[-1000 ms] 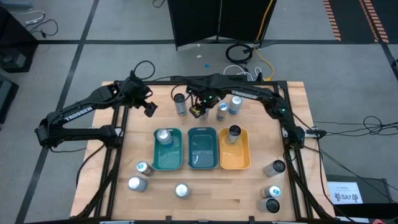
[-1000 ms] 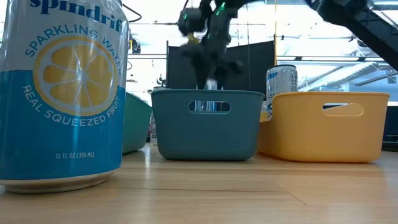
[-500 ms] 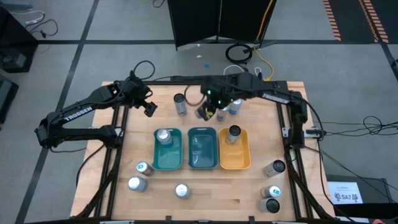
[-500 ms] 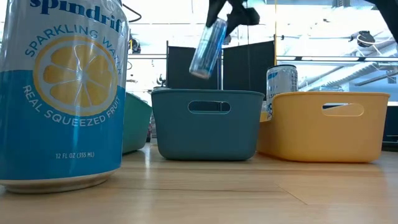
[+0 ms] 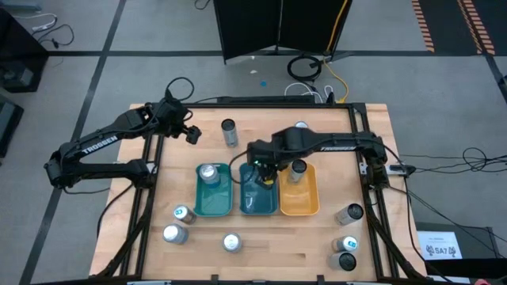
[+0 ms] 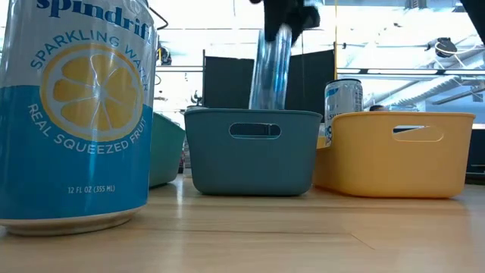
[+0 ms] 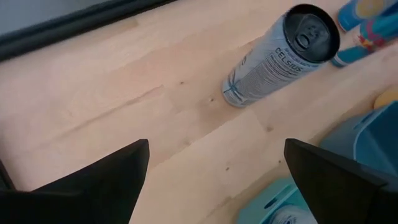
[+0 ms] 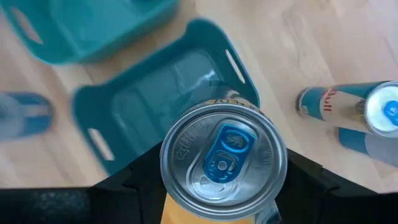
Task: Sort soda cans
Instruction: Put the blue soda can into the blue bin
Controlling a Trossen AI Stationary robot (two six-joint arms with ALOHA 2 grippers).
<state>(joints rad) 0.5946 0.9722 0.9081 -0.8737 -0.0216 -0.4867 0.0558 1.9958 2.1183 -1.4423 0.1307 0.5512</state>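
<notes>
My right gripper (image 5: 265, 168) is shut on a silver soda can with a blue tab (image 8: 222, 158) and hovers over the teal middle tray (image 5: 247, 204). In the low view this can (image 6: 270, 72) hangs above the teal tray's rim (image 6: 254, 114). My left gripper (image 5: 190, 134) is open above the far left of the table, near an upright dark-topped can (image 7: 280, 59). One can (image 5: 208, 172) stands in the green tray (image 5: 212, 207). Another can (image 5: 298, 168) stands in the orange tray (image 5: 301, 204). My right gripper pinches the blue-tab can between its two fingers (image 8: 124, 186) at the can's upper end (image 6: 279, 34), coming from above and pointing down. The can is lifted clear and hangs nearly upright below the gripper, over the teal tray.
Loose cans stand near left (image 5: 181, 213), (image 5: 173, 233), (image 5: 230, 242) and near right (image 5: 349, 212), (image 5: 344, 244), (image 5: 346, 261). Two more cans stand at the far side. A big blue Spindrift can (image 6: 76, 114) fills the low view's left.
My right gripper has taken a can from the far side of the table, lifted it clear and carried it toward the near edge until it is over the teal tray. The can was tilted half a second ago and now hangs nearly upright.
</notes>
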